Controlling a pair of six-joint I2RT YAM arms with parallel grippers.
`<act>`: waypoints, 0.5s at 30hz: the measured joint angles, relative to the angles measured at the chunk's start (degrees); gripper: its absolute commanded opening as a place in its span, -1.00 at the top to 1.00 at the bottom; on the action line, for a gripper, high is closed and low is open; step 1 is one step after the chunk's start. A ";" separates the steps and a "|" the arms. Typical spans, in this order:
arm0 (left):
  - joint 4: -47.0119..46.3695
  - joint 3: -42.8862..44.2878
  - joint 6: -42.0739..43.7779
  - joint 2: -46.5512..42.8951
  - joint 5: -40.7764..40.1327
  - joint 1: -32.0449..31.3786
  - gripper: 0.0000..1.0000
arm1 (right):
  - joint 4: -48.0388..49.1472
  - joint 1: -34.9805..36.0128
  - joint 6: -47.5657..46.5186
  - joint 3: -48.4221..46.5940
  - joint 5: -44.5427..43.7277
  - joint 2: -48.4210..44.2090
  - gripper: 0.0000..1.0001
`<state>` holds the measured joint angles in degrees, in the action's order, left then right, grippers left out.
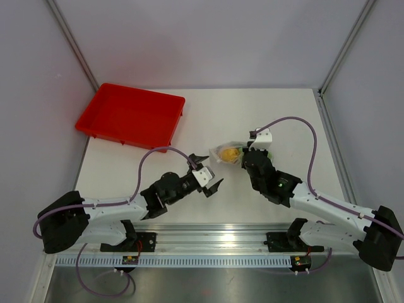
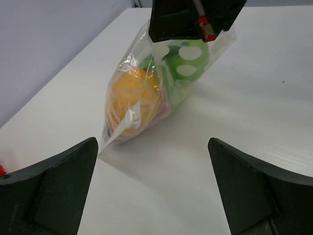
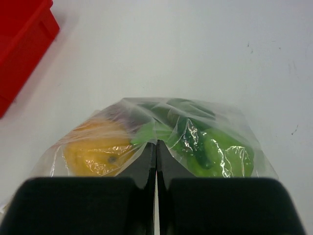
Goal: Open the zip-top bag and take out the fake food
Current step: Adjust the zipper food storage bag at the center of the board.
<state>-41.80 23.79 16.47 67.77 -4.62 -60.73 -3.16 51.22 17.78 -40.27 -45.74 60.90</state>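
Note:
The clear zip-top bag (image 1: 228,153) hangs in the air over mid-table with the fake food inside: a round yellow piece (image 3: 95,155) and green pieces (image 3: 215,154); a purple piece barely shows behind them. My right gripper (image 1: 243,151) is shut, its jaws pinching the bag's plastic (image 3: 156,143) between the yellow and green pieces. In the left wrist view the bag (image 2: 156,83) hangs tilted from the right gripper, its lower corner well above the table. My left gripper (image 1: 207,172) is open and empty, a short way in front of and left of the bag, fingers (image 2: 58,181) apart from it.
A red tray (image 1: 129,115) stands at the table's back left and shows as a red corner in the right wrist view (image 3: 19,44). Grey walls close the left, right and back sides. The rail with the arm bases runs along the near edge.

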 measured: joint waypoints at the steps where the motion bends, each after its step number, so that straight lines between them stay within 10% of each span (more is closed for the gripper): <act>1: 0.02 0.17 0.31 0.17 -0.61 0.00 -0.98 | 0.00 -0.02 0.00 0.00 0.15 -0.63 0.99; 15: -2.99 1.81 2.54 3.04 -1.18 2.21 -0.61 | -0.20 -0.17 0.02 0.00 2.56 0.68 0.99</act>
<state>-44.80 25.61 19.00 70.81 -5.80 -58.52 -3.36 51.05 17.80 -40.27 -43.18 61.58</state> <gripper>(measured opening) 0.898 0.010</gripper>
